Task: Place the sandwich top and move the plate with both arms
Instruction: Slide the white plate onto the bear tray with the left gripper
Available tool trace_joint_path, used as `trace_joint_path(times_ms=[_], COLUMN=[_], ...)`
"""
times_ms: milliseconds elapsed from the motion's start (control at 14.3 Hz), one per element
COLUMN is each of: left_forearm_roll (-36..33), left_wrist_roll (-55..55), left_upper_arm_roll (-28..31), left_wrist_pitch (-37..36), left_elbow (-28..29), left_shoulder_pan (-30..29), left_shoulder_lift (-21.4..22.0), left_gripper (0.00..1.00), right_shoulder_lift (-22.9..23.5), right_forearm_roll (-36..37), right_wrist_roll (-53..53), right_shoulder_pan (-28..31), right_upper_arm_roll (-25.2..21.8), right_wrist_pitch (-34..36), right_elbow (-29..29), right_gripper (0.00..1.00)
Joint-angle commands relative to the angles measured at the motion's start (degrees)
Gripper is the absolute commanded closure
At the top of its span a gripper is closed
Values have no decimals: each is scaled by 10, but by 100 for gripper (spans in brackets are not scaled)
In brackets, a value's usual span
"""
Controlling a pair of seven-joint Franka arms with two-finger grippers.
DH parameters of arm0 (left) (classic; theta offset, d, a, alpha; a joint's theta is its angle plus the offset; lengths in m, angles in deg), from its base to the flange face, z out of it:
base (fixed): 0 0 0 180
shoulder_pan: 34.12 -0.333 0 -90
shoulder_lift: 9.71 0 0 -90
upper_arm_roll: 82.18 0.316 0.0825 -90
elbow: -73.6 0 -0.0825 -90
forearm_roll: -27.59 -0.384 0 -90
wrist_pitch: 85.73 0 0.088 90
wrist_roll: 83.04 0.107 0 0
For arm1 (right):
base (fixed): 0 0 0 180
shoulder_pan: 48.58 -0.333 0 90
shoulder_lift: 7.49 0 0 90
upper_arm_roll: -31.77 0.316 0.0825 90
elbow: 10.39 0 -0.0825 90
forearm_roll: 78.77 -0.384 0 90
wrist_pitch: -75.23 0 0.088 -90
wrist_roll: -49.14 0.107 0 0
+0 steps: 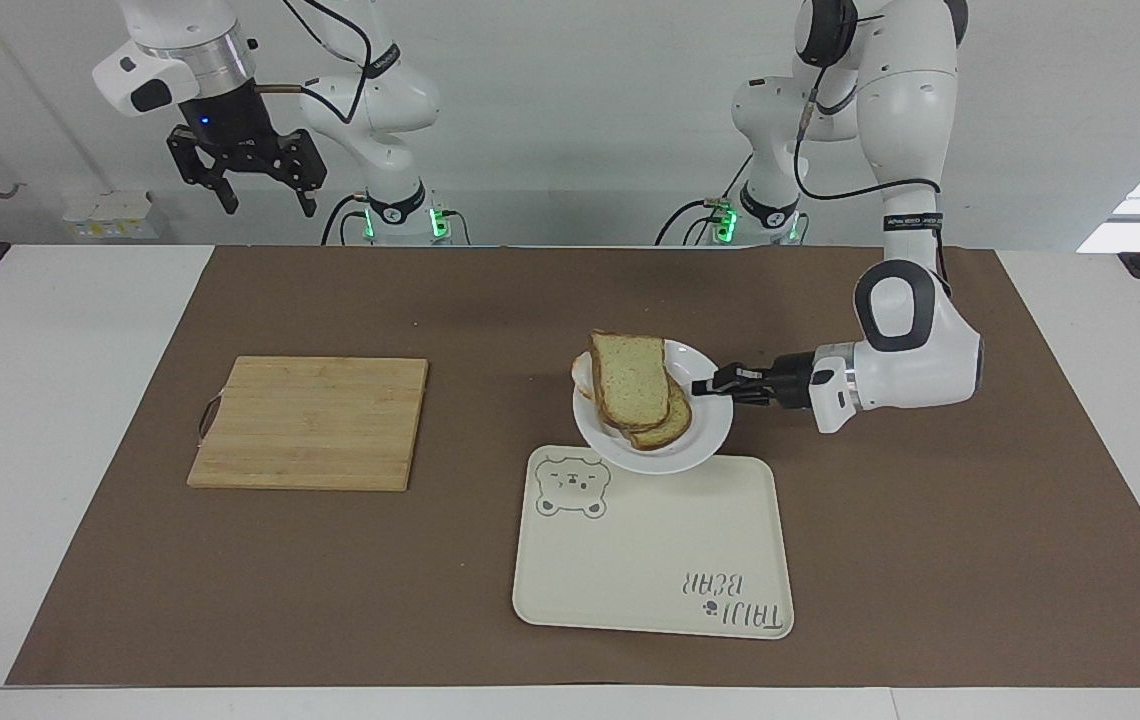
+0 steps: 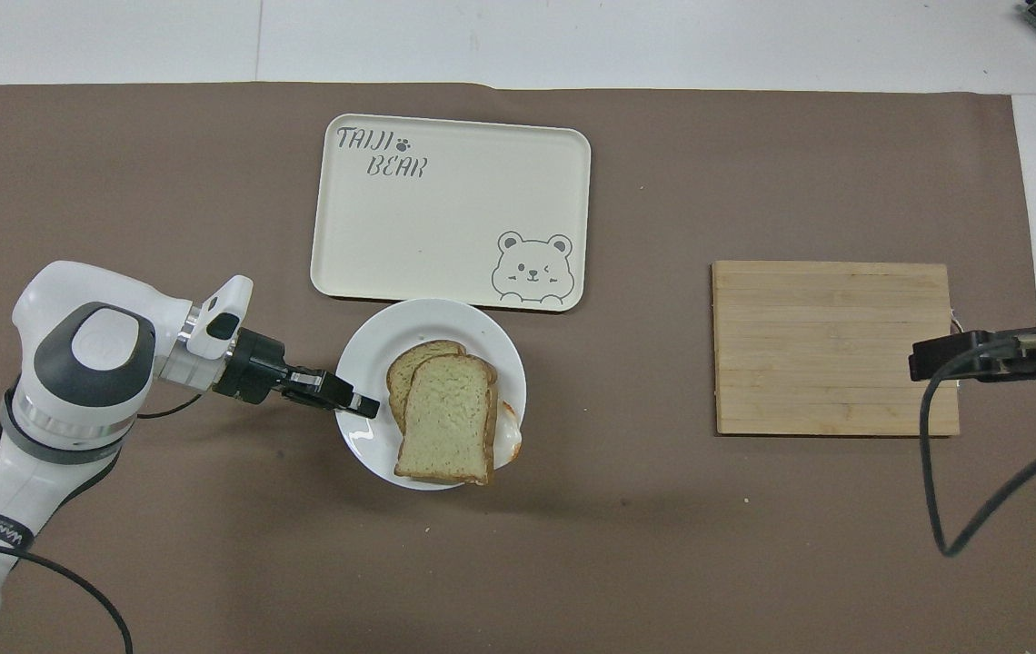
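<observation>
Gripping the rim of the small round glossy white plate [image 1: 652,452] [image 2: 373,363], the left gripper [image 1: 708,385] [image 2: 356,404] is pinching its edge on the side toward the left arm's end of the table, fingers pressed onto the rim. Plate is being held up off the brown table mat [image 1: 930,540] [image 2: 118,182], hanging over the robot-side edge of the cream rectangular tray with bear drawing [image 1: 650,560] [image 2: 445,209].

Sandwich top, the plain tan-green speckled bread slice with brown crust [image 1: 630,378] [image 2: 447,427], is lying on the stack on the plate, slightly skewed over the lower bread slice [image 1: 665,425] [image 2: 413,359], with a bit of white egg [image 1: 582,375] [image 2: 509,434] sticking out at the side toward the right arm's end.

Right gripper [image 1: 255,190] is waiting, raised high above the cutting board's handle end, fingers spread, holding nothing. Rectangular bamboo cutting board [image 1: 310,422] [image 2: 834,347] is sitting on the mat toward the right arm's end.
</observation>
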Motion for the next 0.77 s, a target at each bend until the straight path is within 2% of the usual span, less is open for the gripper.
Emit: trace_joint_path(times_ms=[0,420,490,700], left_forearm_roll=[16,0,-2,-19], left_wrist_roll=[-21,-77,-77,-78], left_upper_arm_roll=[-1,-1,3,1], left_wrist_pitch=[7,15,20,53], left_elbow=[-91,-255,-273,-281], left_shoulder_pan=[11,11,13,20], left_shoulder_lift=[-68,-179,-197,-204], left_gripper=[100,100,100,100], right_shoulder_lift=[65,45,45,45], right_forearm_roll=[3,-2,-2,-2], right_wrist_roll=[-39,-43,-43,-43], right_shoulder_pan=[24,20,21,21], right_upper_arm_roll=[0,1,1,1], right_wrist_pitch=[48,32,32,32], right_elbow=[99,66,65,65], right_gripper=[0,0,0,0])
